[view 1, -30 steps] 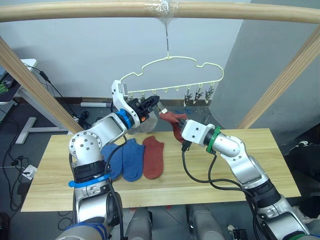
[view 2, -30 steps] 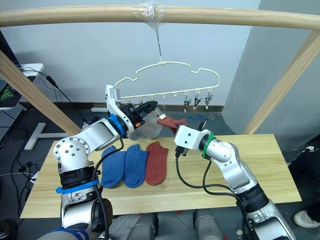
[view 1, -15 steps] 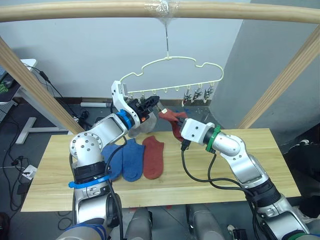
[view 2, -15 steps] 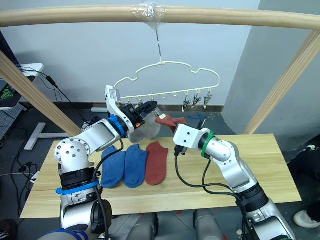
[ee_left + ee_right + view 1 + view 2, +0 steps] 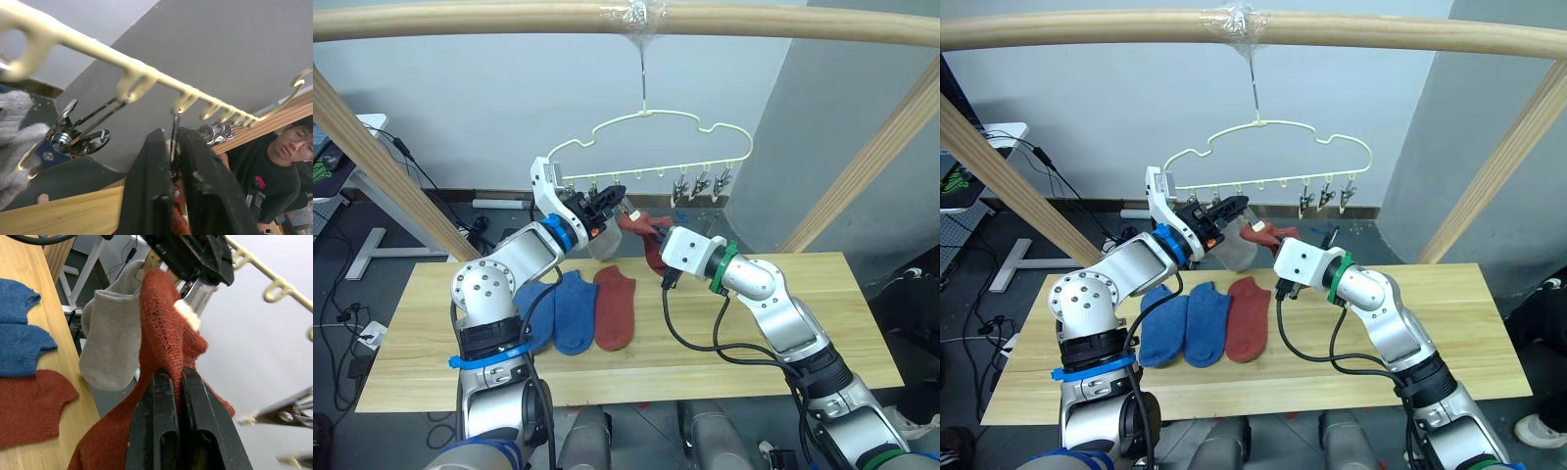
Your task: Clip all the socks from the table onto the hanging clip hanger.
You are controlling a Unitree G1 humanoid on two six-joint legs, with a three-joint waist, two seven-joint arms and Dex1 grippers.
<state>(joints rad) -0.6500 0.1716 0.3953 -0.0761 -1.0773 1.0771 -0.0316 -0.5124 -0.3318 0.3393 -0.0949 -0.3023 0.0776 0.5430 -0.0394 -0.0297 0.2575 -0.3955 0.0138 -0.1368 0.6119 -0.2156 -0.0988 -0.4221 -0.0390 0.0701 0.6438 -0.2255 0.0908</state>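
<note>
Left tool (image 5: 612,200): clenched on a metal clip (image 5: 172,142) under the clip hanger (image 5: 651,147).
Right tool (image 5: 171,382): gripping a rust-red sock (image 5: 164,328), lifted right up beside that clip.
Grey sock (image 5: 107,342): hanging clipped, just left.
Counter (image 5: 754,362): two blue socks (image 5: 563,311) and a red sock (image 5: 614,308) at the left; right half open.

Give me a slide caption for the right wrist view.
Right gripper lifts a rust-red knit sock to a metal clip held by the left gripper.
</note>
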